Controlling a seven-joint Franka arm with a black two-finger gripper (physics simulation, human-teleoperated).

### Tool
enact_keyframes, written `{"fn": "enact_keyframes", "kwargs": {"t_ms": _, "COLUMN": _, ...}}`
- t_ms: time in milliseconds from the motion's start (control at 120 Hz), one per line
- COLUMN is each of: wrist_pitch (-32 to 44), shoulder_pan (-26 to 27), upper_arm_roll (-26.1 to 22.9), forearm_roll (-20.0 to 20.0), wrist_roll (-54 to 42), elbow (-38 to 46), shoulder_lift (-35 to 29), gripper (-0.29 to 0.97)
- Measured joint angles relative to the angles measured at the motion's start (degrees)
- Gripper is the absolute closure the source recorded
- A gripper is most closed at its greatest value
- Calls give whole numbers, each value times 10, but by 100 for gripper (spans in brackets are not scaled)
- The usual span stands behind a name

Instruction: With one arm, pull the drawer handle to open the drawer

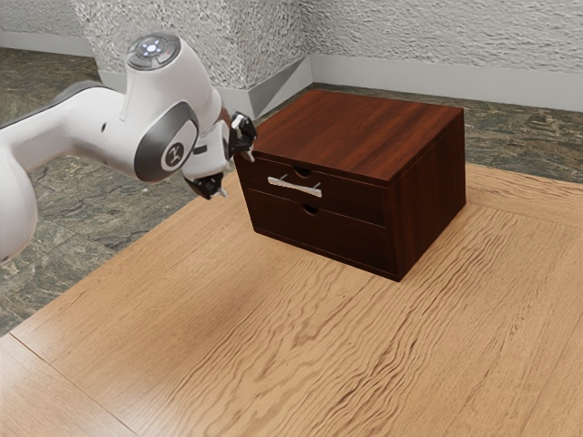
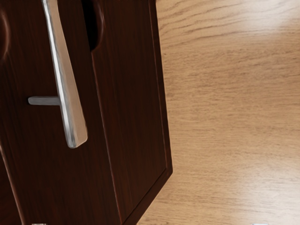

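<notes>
A dark wooden cabinet (image 1: 364,137) with two drawers stands on the table. Its upper drawer (image 1: 355,196) carries a flat silver handle (image 1: 294,187) and sits about flush with the lower drawer (image 1: 337,235). My black gripper (image 1: 211,187) hangs at handle height just off the cabinet's front corner, on the exterior view's left, touching nothing. Its fingers look spread apart, with nothing between them. In the wrist view the handle (image 2: 64,84) stands off the upper drawer front (image 2: 28,164) on a short post, a little ahead of my hand. The lower drawer front (image 2: 131,117) lies beside it.
The light wooden table (image 1: 301,337) stretches wide in front of the cabinet and shows as bare wood (image 2: 234,117) in the wrist view. A stone-patterned floor (image 1: 82,218) lies beyond the table edge, and rough white walls (image 1: 410,32) stand behind.
</notes>
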State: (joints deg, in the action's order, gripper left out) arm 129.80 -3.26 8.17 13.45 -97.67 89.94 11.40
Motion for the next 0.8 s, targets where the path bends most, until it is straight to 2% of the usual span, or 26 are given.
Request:
{"fn": "enact_keyframes", "kwargs": {"t_ms": 333, "wrist_pitch": 1, "shoulder_pan": -6, "upper_arm_roll": 0, "forearm_roll": -1, "wrist_roll": -3, "elbow": 2, "shoulder_lift": -2, "gripper": 24}}
{"fn": "enact_keyframes", "kwargs": {"t_ms": 800, "wrist_pitch": 1, "shoulder_pan": -17, "upper_arm_roll": -13, "forearm_roll": -14, "wrist_roll": -6, "elbow": -2, "shoulder_lift": 5, "gripper": 26}}
